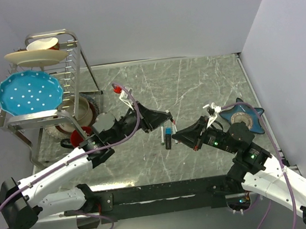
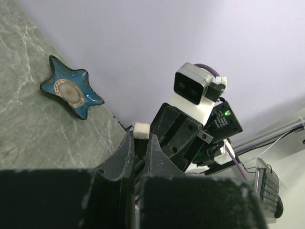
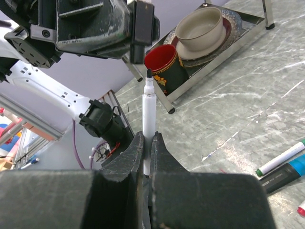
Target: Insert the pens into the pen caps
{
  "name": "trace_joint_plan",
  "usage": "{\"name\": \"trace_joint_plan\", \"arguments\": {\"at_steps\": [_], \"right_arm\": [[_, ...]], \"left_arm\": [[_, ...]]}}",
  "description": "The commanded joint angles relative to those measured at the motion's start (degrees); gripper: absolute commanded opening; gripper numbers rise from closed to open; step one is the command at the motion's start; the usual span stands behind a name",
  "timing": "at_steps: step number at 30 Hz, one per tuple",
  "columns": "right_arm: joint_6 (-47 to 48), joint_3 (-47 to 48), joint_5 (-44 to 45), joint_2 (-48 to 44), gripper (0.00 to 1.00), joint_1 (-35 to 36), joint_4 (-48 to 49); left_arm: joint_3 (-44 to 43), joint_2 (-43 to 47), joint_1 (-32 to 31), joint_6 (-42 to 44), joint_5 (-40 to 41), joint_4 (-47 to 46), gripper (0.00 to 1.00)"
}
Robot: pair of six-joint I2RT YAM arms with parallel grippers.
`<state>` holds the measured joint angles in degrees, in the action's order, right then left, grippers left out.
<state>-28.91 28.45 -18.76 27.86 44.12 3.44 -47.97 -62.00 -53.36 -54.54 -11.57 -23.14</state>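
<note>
Pen (image 3: 148, 109) inside right claw (image 3: 147, 138)

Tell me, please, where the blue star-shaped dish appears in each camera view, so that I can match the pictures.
Top external: the blue star-shaped dish lies at the right, near the table's right edge.
Left wrist: it is at the upper left, flat on the table.
Right wrist: it is not in this picture.
Shared landmark: the grey marbled table top shows in all three views.
</note>
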Motion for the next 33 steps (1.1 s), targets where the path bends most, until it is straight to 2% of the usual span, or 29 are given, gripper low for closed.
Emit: {"name": "trace_joint_plan", "arguments": {"at_steps": [1,33], "right_arm": [[-0.27,0.38,-0.22,0.09,0.0,0.53,2.71],[-0.19,0.47,0.39,-1.14,0.0,0.62,1.48]], "left_arm": [[-3.54,-0.49,-0.95,2.77,1.11,-0.07,0.01],[-5.38,-1.11,-2.62,8.05,1.2,3.27,0.01]]}}
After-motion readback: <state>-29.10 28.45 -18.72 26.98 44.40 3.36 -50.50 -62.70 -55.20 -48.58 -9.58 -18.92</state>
